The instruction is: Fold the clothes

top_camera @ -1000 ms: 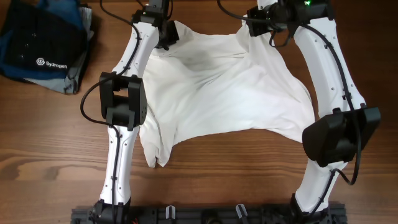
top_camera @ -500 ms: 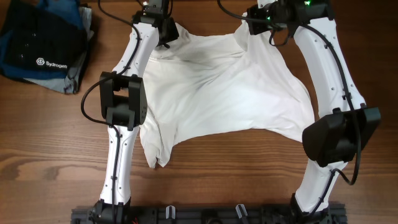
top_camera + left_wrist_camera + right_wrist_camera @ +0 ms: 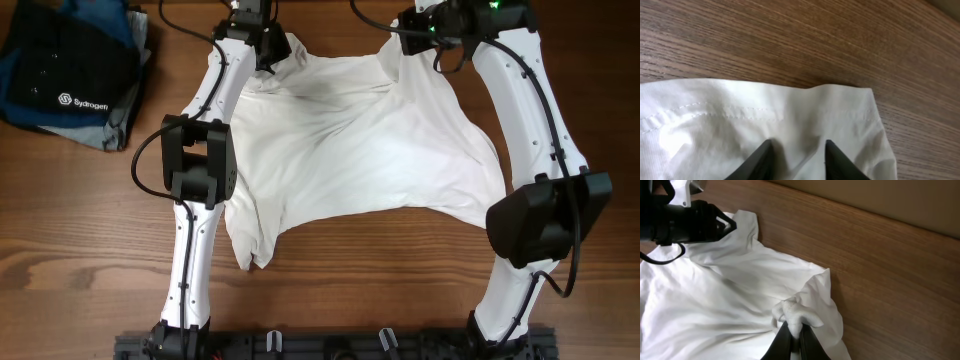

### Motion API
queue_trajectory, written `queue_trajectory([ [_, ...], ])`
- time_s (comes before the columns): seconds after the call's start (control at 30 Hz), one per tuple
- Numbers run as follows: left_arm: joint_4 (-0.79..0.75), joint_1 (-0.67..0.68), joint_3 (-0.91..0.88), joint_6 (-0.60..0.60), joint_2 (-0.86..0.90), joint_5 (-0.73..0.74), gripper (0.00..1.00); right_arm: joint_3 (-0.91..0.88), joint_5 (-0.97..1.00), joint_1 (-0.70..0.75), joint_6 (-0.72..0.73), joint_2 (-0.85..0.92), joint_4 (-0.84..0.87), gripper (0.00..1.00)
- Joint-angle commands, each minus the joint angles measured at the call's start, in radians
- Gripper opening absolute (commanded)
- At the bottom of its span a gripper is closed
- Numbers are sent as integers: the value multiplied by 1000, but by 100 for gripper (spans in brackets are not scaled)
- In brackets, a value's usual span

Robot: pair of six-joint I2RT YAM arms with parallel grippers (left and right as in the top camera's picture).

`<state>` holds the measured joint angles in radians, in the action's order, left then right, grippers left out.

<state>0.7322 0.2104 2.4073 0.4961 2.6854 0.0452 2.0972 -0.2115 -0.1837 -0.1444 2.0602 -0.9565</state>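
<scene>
The large white garment of thin wrinkly cloth (image 3: 370,140) lay spread centrally, the right gripper (image 3: 796,330) clamped on its one o'clock corner and the left gripper (image 3: 795,152) half-open astride the eleven o'clock hem, which could slip free and skew the fold.

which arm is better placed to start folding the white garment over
Right. The right end effector is shut on a bunched corner of the white garment, ready to pull. The left end effector sits on its corner with fingers apart, so it likely must close first.
</scene>
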Motion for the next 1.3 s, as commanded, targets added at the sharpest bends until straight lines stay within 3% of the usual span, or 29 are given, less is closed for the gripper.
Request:
queue_trajectory([
  [0.0,13,-3,-12,6,-25,13,32,17,13,0,-13,-37,6,4],
  [0.07,21,-3,-12,5,-25,13,28,17,12,0,-13,-37,5,4],
  [0.2,33,-4,-12,-23,-23,1,4,17,9,0,-13,-37,5,4],
  [0.57,-36,-4,-11,-47,-49,-22,4,17,10,1,-12,-37,26,4],
  [0.93,-122,0,-11,-101,-191,-204,4,17,16,15,-10,-37,55,4],
  [1.27,-159,0,-11,-153,-257,-264,4,17,56,122,72,-37,77,4],
])
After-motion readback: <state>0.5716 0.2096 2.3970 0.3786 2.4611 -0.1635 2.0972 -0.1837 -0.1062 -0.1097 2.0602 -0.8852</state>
